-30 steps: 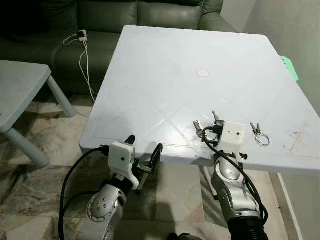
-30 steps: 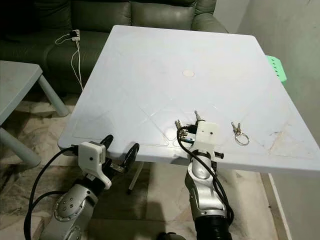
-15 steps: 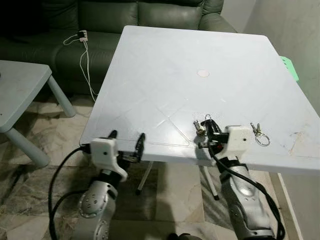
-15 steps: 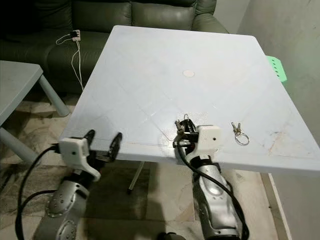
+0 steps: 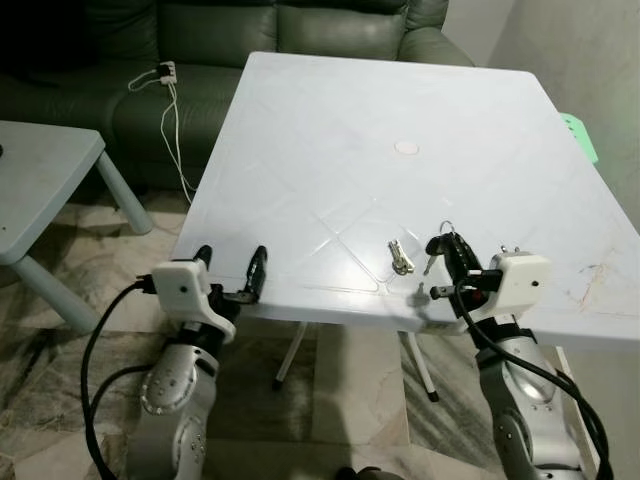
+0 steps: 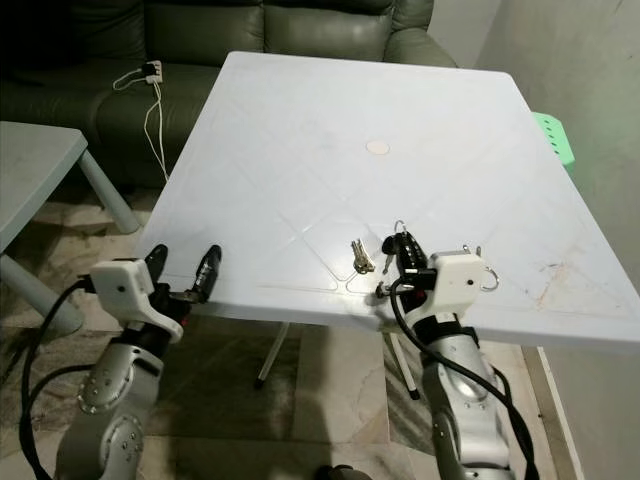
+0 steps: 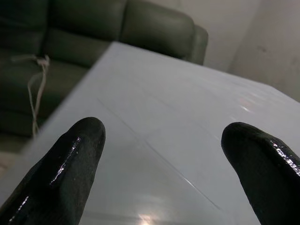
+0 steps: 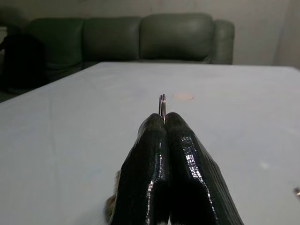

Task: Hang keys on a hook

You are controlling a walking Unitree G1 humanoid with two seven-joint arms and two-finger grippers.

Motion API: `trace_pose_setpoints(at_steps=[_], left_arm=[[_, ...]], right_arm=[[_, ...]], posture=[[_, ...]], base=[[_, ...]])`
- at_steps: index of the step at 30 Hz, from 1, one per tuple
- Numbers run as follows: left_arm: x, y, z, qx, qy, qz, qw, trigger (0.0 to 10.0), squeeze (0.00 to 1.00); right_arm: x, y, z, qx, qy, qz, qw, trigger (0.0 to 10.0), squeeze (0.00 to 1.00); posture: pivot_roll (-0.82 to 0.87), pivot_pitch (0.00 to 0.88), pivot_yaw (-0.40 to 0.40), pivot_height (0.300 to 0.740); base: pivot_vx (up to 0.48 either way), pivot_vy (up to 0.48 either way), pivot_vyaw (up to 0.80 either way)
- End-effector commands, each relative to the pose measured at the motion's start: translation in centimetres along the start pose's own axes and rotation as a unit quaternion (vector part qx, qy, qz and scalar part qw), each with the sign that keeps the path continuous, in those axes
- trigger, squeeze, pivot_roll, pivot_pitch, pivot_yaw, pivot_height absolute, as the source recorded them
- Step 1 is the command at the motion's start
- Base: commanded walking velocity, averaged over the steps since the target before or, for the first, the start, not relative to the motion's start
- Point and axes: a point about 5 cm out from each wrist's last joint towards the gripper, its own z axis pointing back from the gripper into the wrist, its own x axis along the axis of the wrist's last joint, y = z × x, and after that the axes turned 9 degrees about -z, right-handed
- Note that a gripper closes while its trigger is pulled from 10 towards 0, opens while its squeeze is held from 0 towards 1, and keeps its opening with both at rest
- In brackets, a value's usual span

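Note:
My right gripper [image 5: 447, 244] hovers just over the white table [image 5: 330, 140] near its front edge, shut on the metal ring of a key bunch [image 8: 162, 100]; a key [image 5: 429, 263] dangles below the fingers. A second small bunch of keys [image 5: 400, 257] lies flat on the table just left of that gripper. A third key ring [image 6: 488, 275] peeks out behind the right wrist's white housing. My left gripper [image 5: 230, 268] is open at the table's front left edge, with nothing between its fingers [image 7: 70, 164].
A dark green sofa [image 5: 250, 30] stands behind the table, with a white charger and cable [image 5: 165, 80] on it. A low grey table [image 5: 40, 180] is at the left. A wall and a green object [image 5: 578, 135] are on the right. A round pale mark [image 5: 406, 147] sits mid-table.
My right gripper has shut on a key ring, lifted it and carried it to the right, leaving one bunch on the table. The left arm has swung left along the table edge.

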Motion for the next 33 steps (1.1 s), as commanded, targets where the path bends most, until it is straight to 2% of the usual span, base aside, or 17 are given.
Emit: trace_pose_setpoints(at_steps=[1, 6, 19, 33], left_arm=[[0.2, 0.3, -0.2, 0.005, -0.008, 0.000, 1.000, 10.0, 0.00], [1.0, 1.1, -0.9, 0.016, -0.028, -0.002, 0.999, 10.0, 0.00], [-0.3, 0.9, -0.8, 0.024, -0.013, 0.006, 1.000, 10.0, 0.00], [-0.4, 1.0, -1.0, 0.028, -0.014, 0.005, 0.999, 10.0, 0.00]], right_arm=[[0.9, -0.3, -0.3, -0.001, -0.020, 0.006, 1.000, 10.0, 0.00], [1.7, -0.5, -0.8, -0.001, -0.035, 0.010, 0.999, 10.0, 0.00], [0.5, -1.3, -0.6, -0.035, 0.019, 0.030, 0.999, 10.0, 0.00], [-0.1, -1.4, -0.7, -0.046, 0.041, 0.026, 0.998, 10.0, 0.00]], posture=[[0.02, 0.079, -0.072, 0.740], [0.02, 0.063, -0.068, 0.740], [0.00, 0.070, -0.064, 0.740], [0.00, 0.072, -0.059, 0.740]], base=[[0.000, 0.000, 0.00], [0.000, 0.000, 0.00], [0.000, 0.000, 0.00], [0.000, 0.000, -0.76]])
